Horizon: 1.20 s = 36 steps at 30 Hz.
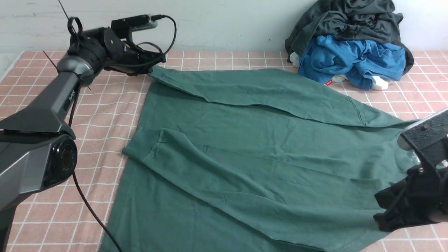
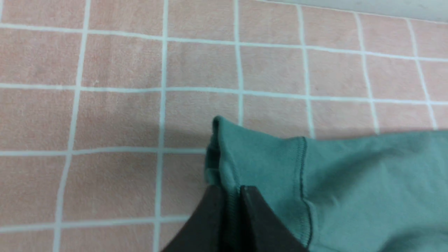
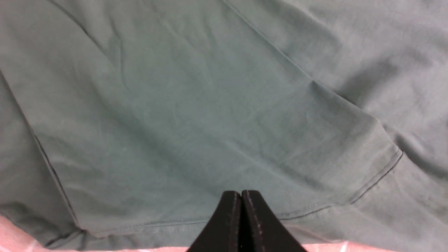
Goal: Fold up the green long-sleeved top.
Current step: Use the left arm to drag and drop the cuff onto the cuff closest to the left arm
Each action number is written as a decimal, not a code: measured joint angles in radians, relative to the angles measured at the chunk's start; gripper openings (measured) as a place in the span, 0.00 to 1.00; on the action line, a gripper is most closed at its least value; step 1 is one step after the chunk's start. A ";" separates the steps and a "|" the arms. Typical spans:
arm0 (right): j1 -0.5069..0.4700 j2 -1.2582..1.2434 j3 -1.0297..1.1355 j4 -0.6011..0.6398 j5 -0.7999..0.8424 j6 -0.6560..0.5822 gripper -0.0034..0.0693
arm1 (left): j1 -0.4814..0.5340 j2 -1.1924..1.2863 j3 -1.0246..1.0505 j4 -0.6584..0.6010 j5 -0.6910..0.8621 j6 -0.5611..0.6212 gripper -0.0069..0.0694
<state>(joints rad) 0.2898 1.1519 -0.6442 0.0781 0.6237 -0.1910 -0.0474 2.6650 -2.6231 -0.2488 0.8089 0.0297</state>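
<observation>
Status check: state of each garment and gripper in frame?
green top: spread flat, one sleeve laid across the body, the other still held by the left gripper.
left gripper: shut on a sleeve cuff.
right gripper: shut at the top's edge; holding nothing.
clothes pile: heaped, unfolded.

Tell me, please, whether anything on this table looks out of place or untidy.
Yes. A heap of dark grey and blue clothes lies crumpled at the far right corner of the table, unfolded, beside the green top. The top itself is creased, one cuff pinched in the left gripper. No spill or damage shows.
</observation>
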 joint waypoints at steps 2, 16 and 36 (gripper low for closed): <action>0.000 0.000 0.000 -0.021 -0.001 -0.002 0.03 | -0.003 -0.042 -0.003 0.002 0.127 0.007 0.13; 0.000 0.000 0.000 -0.059 -0.025 0.001 0.03 | -0.131 -0.498 0.573 0.233 0.422 0.098 0.13; 0.000 0.000 0.000 0.009 -0.025 0.001 0.03 | -0.168 -0.897 1.344 0.380 -0.058 0.042 0.48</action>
<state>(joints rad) 0.2898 1.1519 -0.6442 0.0870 0.5984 -0.1901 -0.2158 1.7682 -1.2787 0.1310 0.7511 0.0717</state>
